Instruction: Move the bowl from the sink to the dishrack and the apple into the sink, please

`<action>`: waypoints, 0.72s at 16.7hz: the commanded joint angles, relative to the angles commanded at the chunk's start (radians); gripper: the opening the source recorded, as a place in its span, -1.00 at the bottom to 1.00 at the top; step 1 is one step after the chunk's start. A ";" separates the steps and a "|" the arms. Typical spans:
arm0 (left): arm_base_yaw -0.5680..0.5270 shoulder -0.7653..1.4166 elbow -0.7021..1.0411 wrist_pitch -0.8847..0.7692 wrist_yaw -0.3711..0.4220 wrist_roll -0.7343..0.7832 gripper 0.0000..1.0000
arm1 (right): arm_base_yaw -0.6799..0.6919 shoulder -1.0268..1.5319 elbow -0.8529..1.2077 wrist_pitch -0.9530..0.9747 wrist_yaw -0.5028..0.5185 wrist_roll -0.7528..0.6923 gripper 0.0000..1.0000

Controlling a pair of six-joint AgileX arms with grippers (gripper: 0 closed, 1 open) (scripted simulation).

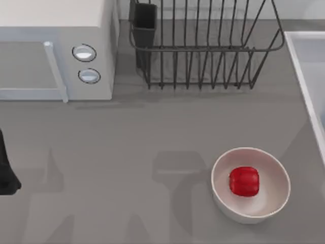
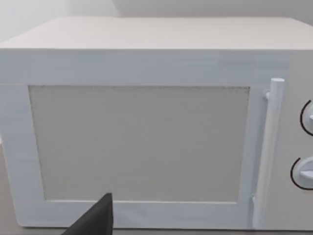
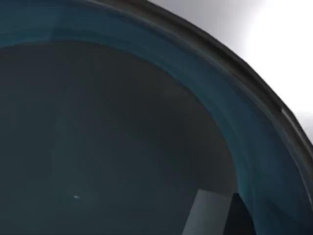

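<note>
Your apple (image 1: 244, 181) sits in the white bowl (image 1: 271, 197), lower right of the tabletop (image 1: 127, 152). Your right wrist view looks closely into the teal bowl (image 3: 122, 137); either hand's grip you cannot tell. The dishrack (image 1: 203, 46) stands top centre, and the sink (image 1: 304, 66) is at the right edge.

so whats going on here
The right wrist view looks closely into the teal bowl, so the right arm is at the bowl, though no grasp can be made out. The apple sits in a white bowl on the table, not yet in the sink. The dishrack holds no bowl yet. The left arm is parked at the table's left edge, facing the microwave.
</note>
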 joint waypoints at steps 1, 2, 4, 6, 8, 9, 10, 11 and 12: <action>0.000 0.000 0.000 0.000 0.000 0.000 1.00 | 0.000 0.000 0.000 0.000 0.000 0.000 -1.00; 0.000 0.000 0.000 0.000 0.000 0.000 1.00 | 0.000 0.000 0.000 0.000 0.000 0.000 -1.00; 0.000 0.000 0.000 0.000 0.000 0.000 1.00 | 0.000 0.000 0.000 0.000 0.000 0.000 -1.00; 0.000 0.000 0.000 0.000 0.000 0.000 1.00 | 0.000 0.000 0.000 0.000 0.000 0.000 -1.00; 0.000 0.000 0.000 0.000 0.000 0.000 1.00 | 0.000 0.000 0.000 0.000 0.000 0.000 -1.00; 0.000 0.000 0.000 0.000 0.000 0.000 1.00 | 0.004 -0.006 -0.002 0.000 -0.001 0.001 -1.00; 0.000 0.000 0.000 0.000 0.000 0.000 1.00 | 0.003 -0.008 -0.003 -0.001 -0.001 0.001 -1.00; 0.000 0.000 0.000 0.000 0.000 0.000 1.00 | -0.002 -0.019 -0.008 -0.006 -0.001 -0.003 -1.00; 0.000 0.000 0.000 0.000 0.000 0.000 1.00 | -0.011 -0.040 -0.017 -0.016 -0.002 -0.011 -1.00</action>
